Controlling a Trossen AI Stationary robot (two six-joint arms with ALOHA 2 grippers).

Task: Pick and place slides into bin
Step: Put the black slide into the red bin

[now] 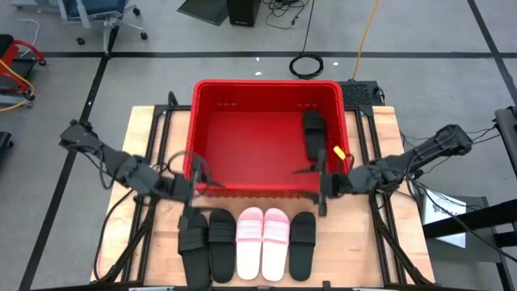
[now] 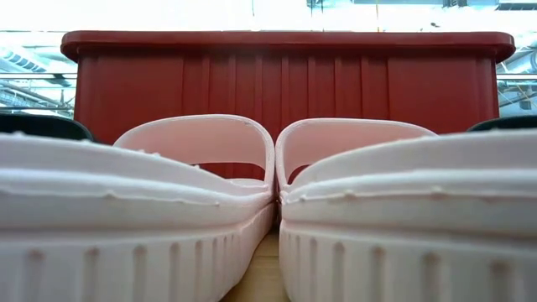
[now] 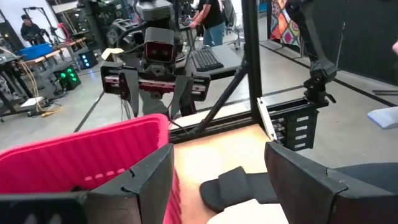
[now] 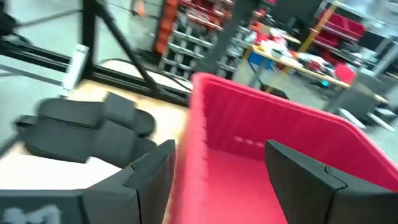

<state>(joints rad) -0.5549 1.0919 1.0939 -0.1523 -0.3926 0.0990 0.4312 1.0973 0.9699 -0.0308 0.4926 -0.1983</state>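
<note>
I am hovering both released grippers, left (image 1: 187,187) and right (image 1: 323,184), beside the bin (image 1: 266,87); next, grasping another slide (image 1: 302,245).

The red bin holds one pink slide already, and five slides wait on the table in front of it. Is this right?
Not quite: the slide in the red bin is black, not pink, as the high view shows. Both pink slides lie on the table, among the five slides waiting there.

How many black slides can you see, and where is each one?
4. One black slide lies inside the red bin, at its right side. Two lie left of the pink pair, and one lies to its right. None seems hidden.
</note>
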